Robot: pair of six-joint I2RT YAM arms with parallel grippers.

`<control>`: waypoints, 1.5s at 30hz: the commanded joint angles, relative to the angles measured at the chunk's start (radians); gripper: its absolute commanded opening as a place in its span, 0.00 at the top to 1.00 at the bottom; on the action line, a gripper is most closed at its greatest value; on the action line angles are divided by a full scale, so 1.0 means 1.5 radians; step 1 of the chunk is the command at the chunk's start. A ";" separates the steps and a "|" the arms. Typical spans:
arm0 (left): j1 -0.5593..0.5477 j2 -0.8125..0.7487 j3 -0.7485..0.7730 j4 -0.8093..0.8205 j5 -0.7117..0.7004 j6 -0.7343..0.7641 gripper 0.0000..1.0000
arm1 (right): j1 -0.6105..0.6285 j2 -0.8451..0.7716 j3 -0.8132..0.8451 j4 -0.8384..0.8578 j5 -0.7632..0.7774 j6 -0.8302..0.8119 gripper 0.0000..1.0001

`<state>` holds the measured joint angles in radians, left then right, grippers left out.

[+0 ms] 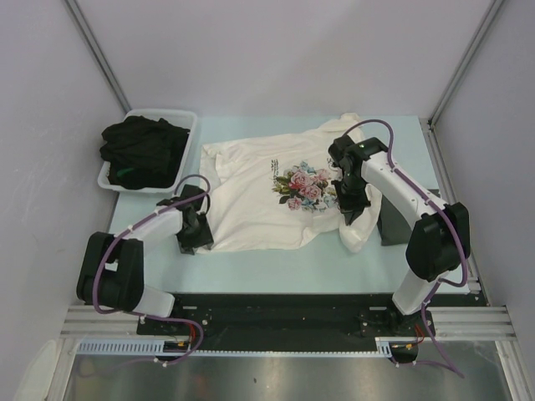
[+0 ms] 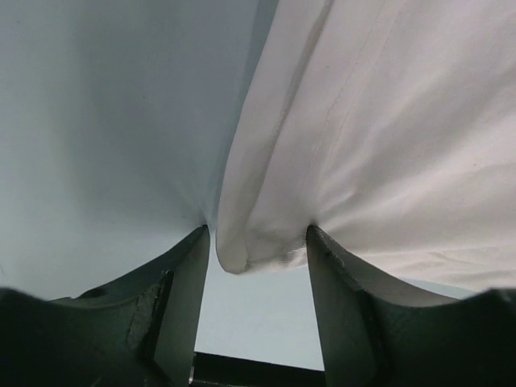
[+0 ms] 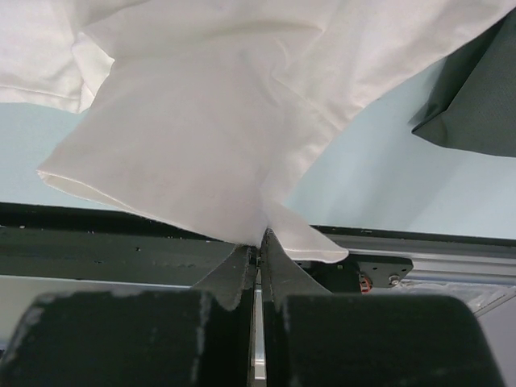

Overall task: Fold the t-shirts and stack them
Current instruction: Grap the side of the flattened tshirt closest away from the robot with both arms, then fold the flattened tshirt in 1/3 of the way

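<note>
From above, we see the cream-white t-shirt (image 1: 251, 192) lying flat, print side up, in the middle of the table (image 1: 276, 267). Its long axis runs left to right, with the hem at the left and both sleeves at the right. The left gripper (image 1: 199, 236) sits at the near hem corner, and the right gripper (image 1: 351, 215) is at the near sleeve. Black t-shirts (image 1: 138, 150) are heaped in the white tub (image 1: 185, 146) at the far left. A dark grey t-shirt (image 1: 391, 225) lies at the right edge, just beside the right arm. In the left wrist view, the left gripper (image 2: 258, 234) has its fingers (image 2: 181, 298) spread, with a rounded corner of the cream-white t-shirt (image 2: 387, 145) between them. We cannot tell whether they press on it. In the right wrist view, the right gripper (image 3: 258, 246) is pressed together, pinching a fold of the cream-white t-shirt (image 3: 201, 145) at its sleeve. The dark grey t-shirt (image 3: 476, 105) shows at the upper right.
</note>
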<state>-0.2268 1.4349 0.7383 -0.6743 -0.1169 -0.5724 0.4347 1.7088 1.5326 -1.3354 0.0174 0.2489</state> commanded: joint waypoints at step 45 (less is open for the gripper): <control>0.095 -0.103 0.201 -0.123 -0.064 0.108 1.00 | -0.111 -0.001 0.062 -0.121 0.008 -0.006 1.00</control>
<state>-0.0994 1.3010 0.9756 -0.8505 -0.2157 -0.4519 0.2707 1.6752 1.5242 -1.3403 0.0631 0.2592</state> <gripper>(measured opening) 0.012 0.018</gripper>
